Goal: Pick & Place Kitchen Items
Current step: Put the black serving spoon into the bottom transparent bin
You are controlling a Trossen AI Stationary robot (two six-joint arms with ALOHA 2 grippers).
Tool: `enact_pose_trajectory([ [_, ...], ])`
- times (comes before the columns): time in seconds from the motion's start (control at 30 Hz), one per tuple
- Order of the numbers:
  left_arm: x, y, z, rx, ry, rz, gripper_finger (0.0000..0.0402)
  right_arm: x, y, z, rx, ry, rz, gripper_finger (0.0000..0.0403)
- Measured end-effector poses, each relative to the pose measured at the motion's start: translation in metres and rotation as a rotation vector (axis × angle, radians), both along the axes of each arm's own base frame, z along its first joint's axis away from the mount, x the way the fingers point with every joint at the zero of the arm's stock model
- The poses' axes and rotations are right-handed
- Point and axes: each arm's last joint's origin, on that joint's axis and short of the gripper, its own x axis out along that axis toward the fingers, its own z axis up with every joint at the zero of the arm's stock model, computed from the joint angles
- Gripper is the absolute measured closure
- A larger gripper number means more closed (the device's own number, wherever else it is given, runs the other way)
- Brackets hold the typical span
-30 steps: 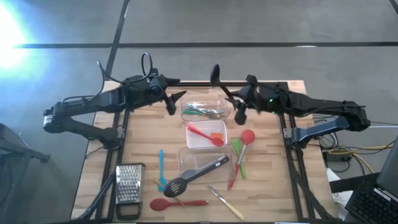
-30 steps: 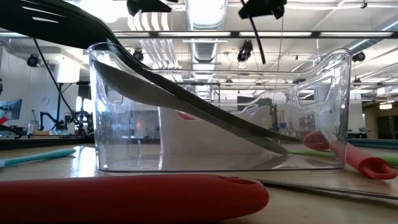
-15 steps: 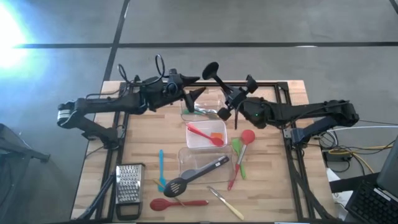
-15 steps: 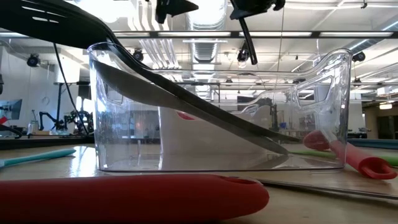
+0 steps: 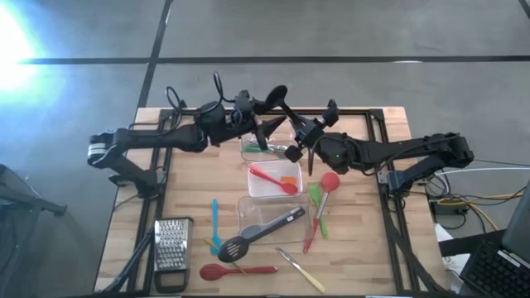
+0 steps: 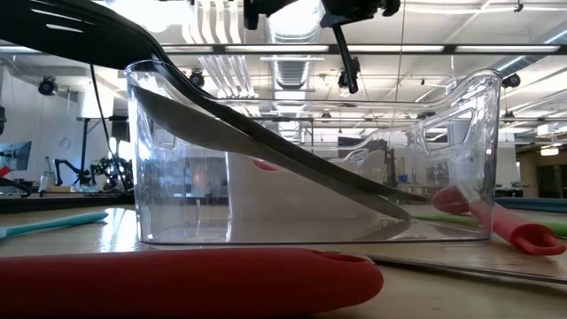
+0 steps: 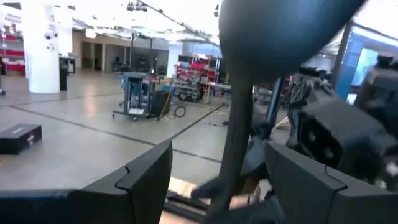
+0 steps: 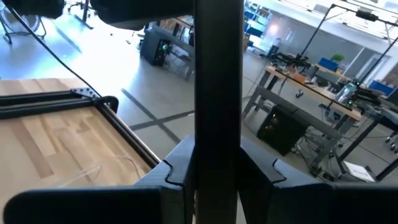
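Note:
A black ladle (image 5: 280, 98) hangs in the air over the far clear tub (image 5: 269, 149), bowl up and toward the far edge. My right gripper (image 5: 300, 144) reaches in from the table's right and is shut on its handle. My left gripper (image 5: 267, 128) comes from the left and is open. In the left wrist view its two fingers (image 7: 149, 180) stand on either side of the ladle's handle (image 7: 236, 137), just below the bowl; no touch shows. The other kitchen items lie in the tubs and on the table. My right gripper pinches the ladle's handle (image 8: 217, 112) between its two fingers (image 8: 180, 171), somewhere along its middle stretch. The fingers come about level from the table's right and lie across the handle. The ladle is lifted clear, near upright, with its free handle end (image 6: 350, 73) hanging below.
The middle tub (image 5: 286, 192) holds a red spatula. A black slotted spoon (image 5: 261, 232) leans on the near tub's rim. A grater (image 5: 172, 246), a teal tool (image 5: 214, 222), red spoons (image 5: 236, 271) and a green spatula (image 5: 316, 199) lie on the wood.
Both grippers have come together over the far tub: the left toward the table's right, the right toward the left, both tipping up toward level. The ladle has moved left with the right gripper, and its handle now stands between the left gripper's open fingers.

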Motion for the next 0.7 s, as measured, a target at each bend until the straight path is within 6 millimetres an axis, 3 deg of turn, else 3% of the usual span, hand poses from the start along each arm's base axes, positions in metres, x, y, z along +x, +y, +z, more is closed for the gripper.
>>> enact_pose_trajectory([
  [0.33, 0.018, 0.004, 0.018, 0.063, -0.026, 0.012, 0.0143, 0.001, 0.001, 0.0, 0.005, -0.006, 0.025, 0.0328],
  [0.43, 0.021, 0.005, 0.022, 0.071, -0.008, 0.016, 0.016, 0.001, 0.002, 0.0, 0.005, -0.001, 0.028, 0.0328],
  [0.57, 0.025, 0.005, 0.024, 0.072, 0.031, 0.016, 0.0236, 0.001, 0.003, -0.001, 0.005, 0.007, 0.034, 0.0328],
  [0.7, 0.026, 0.005, 0.022, 0.116, 0.064, 0.015, 0.0356, 0.001, 0.003, -0.002, 0.004, 0.014, 0.031, 0.0328],
])
